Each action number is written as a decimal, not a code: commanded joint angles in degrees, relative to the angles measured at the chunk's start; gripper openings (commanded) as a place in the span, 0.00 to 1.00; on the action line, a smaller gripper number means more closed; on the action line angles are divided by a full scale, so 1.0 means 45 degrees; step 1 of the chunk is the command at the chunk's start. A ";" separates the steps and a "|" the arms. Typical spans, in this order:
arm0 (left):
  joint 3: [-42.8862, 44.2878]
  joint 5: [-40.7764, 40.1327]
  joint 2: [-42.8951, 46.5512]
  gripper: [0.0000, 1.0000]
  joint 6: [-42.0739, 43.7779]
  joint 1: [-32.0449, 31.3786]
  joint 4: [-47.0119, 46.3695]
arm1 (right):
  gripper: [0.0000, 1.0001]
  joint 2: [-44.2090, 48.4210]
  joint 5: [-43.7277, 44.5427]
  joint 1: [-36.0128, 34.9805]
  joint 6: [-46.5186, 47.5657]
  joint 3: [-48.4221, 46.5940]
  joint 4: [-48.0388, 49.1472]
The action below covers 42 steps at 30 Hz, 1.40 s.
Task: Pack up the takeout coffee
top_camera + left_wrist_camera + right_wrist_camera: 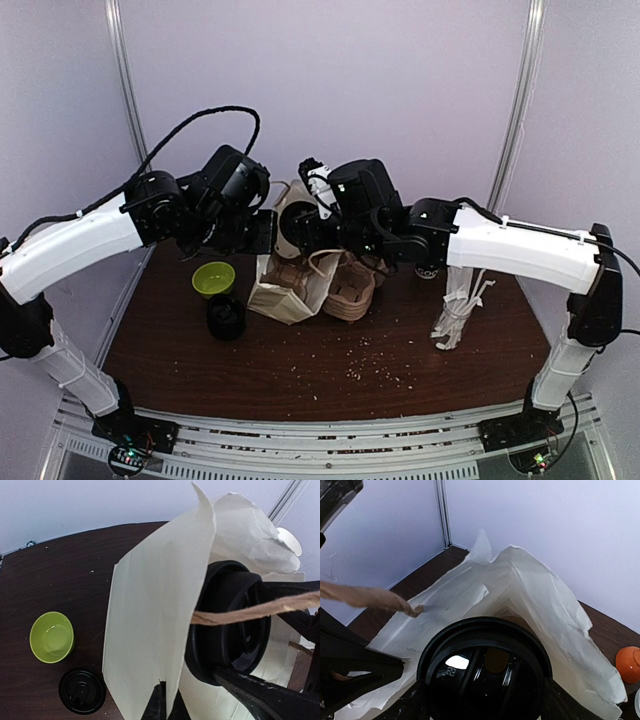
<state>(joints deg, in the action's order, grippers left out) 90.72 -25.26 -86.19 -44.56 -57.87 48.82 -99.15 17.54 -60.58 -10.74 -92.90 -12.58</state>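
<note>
- The desk point(300, 370) bears a paper bag point(150, 630) standing open just beside a cardboard carrier point(350, 292). A sideways pull on the bag could slide or tip it against the carrier.
- The left fingers point(156, 705) are clenched on one wall of the bag and lift it to keep the mouth wide. Thin paper pinched at a single spot may tear or fold inward, and the opening would then close on the load.
- The takeout coffee point(485, 675) hangs at the bag's mouth with paper behind and beside it, clear of the desk. How deep it sits I cannot tell.
- The right fingers point(260, 697) are spread wide around the cup and appear to be grasping it from either side. If they let go before the base reaches the bag floor, I judge the cup would drop, land askew and could leak past the lid.
- The bag's brown twisted handle point(260, 609) stands off to the left of the black lid. On the way down it could snag the rim, tilting the cup or dragging the wall along with it.
- A green bowl point(51, 636) and a black lid stack point(81, 690) sit close beside the bag, so I see some risk there.
- Writing: the lid carries small raised marks point(451, 671), too small to read. No brand shows on the bag, and the cup's side print is hidden.
</note>
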 commanded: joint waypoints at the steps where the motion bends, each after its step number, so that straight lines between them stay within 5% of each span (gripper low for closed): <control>1: -0.0180 0.0162 0.0241 0.00 -0.0039 -0.0090 -0.0825 | 0.52 -0.0527 0.0084 0.0102 0.0343 -0.0887 -0.0263; 12: -0.0264 0.0367 0.0306 0.00 0.0417 -0.0090 -0.0841 | 0.51 -0.1281 0.1257 0.0112 0.1093 -0.1034 -0.0453; 33: -0.3009 0.1988 0.2244 0.00 0.4543 -0.0325 -0.2995 | 0.51 0.2545 -0.1666 -0.0240 0.0122 0.1703 -0.1033; 42: -0.2939 0.1105 0.2017 0.00 0.4862 -0.1125 -0.2451 | 0.51 0.3159 -0.1656 -0.1015 0.0919 0.1756 -0.1813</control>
<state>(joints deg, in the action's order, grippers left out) 77.56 -18.46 -77.28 -24.38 -62.06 39.53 -87.61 11.42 -63.22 -8.67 -85.43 -18.94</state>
